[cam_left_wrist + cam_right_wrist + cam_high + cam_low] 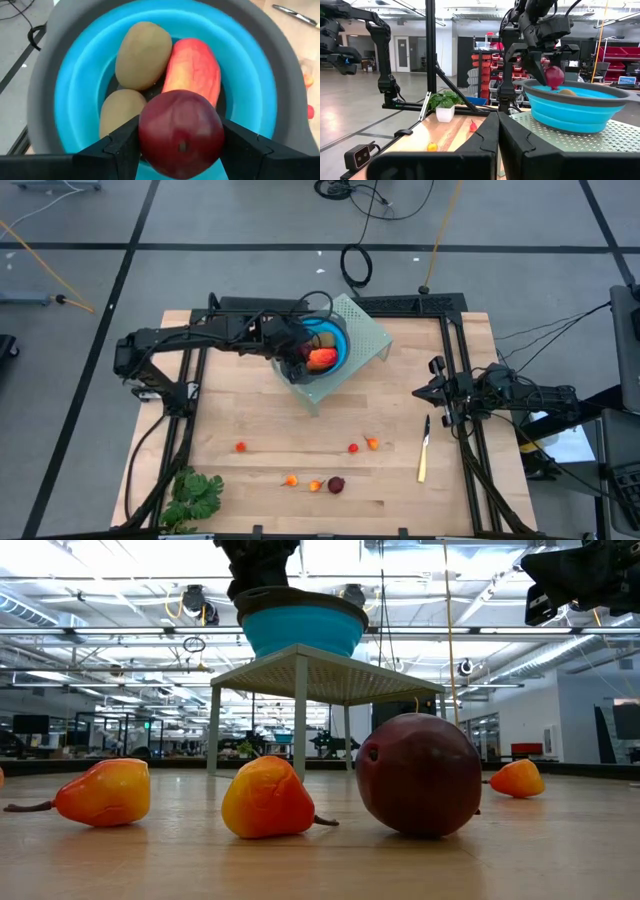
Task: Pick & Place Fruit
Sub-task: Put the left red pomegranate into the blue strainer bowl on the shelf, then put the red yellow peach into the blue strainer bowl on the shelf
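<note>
A blue bowl with a grey rim stands on a pale green perforated stand at the table's far middle. In it lie two oval brown-green fruits and a long orange-red one. My left gripper is over the bowl, shut on a dark red ball. My right gripper waits shut at the table's right. Another dark red ball and several tiny orange and red fruits lie on the near half of the table. My left gripper pinches the dark red ball by its two opposite sides between its two fingers. The fingers slant down from the table's left. The ball is lifted clear, at about rim height above the fruit in the bowl.
A slim yellow-handled knife lies at the right, near my right gripper. A green leafy bunch sits at the near left corner. Black frame rails run along the table's left and right sides.
</note>
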Controlling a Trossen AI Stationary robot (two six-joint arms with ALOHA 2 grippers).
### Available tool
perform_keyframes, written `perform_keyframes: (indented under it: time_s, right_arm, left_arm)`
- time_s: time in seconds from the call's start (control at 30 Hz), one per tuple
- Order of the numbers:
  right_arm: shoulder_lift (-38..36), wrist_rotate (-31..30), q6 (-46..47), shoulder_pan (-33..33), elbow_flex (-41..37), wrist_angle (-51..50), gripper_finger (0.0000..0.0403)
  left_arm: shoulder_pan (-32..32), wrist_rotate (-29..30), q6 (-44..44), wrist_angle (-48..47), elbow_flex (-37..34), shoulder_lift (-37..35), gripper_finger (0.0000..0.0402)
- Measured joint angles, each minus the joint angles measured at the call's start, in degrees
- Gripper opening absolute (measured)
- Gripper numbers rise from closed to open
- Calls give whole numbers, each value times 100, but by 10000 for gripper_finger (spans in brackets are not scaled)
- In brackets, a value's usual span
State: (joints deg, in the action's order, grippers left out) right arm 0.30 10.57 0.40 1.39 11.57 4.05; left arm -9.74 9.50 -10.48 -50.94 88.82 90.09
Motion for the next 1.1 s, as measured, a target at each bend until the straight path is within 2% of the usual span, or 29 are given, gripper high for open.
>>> perform_keyframes:
  time_s: [0.37, 0.67, 0.77, 1.1]
  right_arm:
    - [0, 0, 0, 1, 0, 0, 0]
    - [0, 0, 0, 2, 0, 0, 0]
    - [0, 0, 0, 0, 0, 0, 0]
    - [-2, 1, 0, 1, 0, 2, 0]
  left_arm:
    - [0, -51, -20, 7, -7, 17, 236]
    - [0, -18, -186, 3, -7, 12, 290]
    - [0, 154, -190, 5, -7, 12, 299]
    - [41, 236, -493, 66, 0, -265, 287]
